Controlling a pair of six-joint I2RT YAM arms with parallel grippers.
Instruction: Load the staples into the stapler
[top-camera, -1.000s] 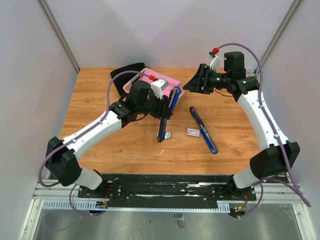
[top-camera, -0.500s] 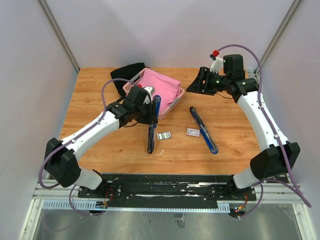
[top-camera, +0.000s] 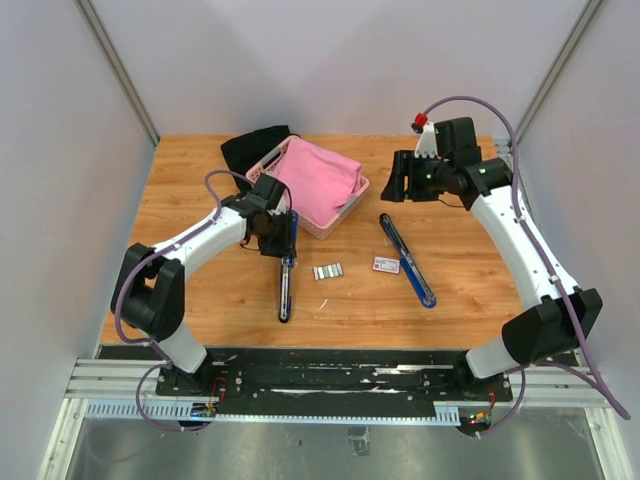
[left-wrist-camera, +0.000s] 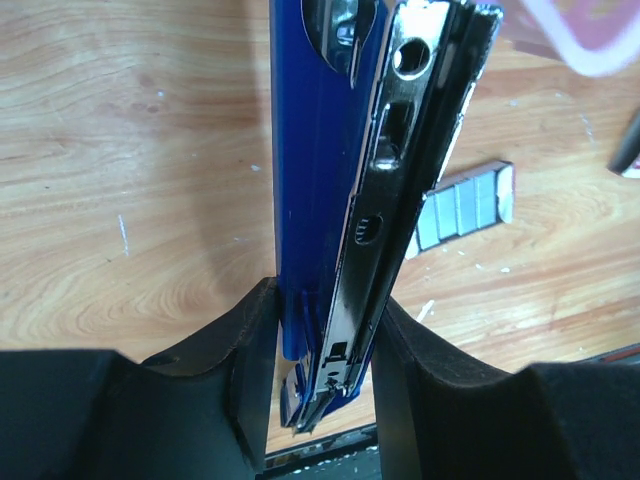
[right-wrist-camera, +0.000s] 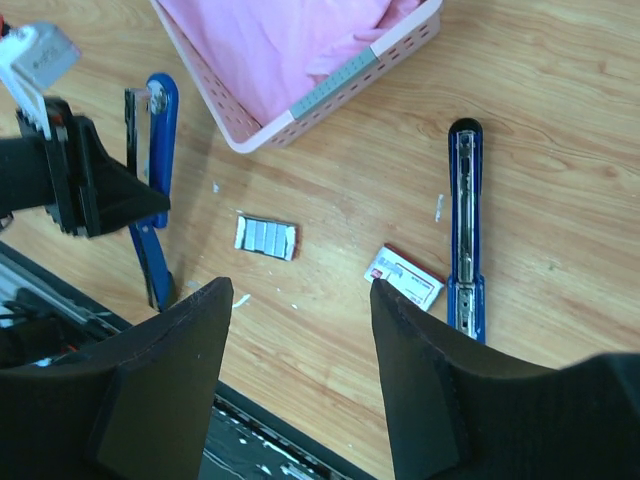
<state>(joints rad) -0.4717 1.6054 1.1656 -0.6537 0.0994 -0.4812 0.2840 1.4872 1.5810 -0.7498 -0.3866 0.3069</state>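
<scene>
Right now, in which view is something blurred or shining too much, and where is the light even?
Left wrist view: the metal rail of the held stapler shows bright glare, the pink basket at the top corner is blurred, the staples slightly soft. Right wrist view: sharp, with a soft shadow beside the basket. Top view: even light, no glare on the table.

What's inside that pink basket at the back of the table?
A crumpled pink cloth fills the pink basket almost from wall to wall. Whether anything lies beneath the cloth cannot be seen, because the cloth covers the basket's floor.
</scene>
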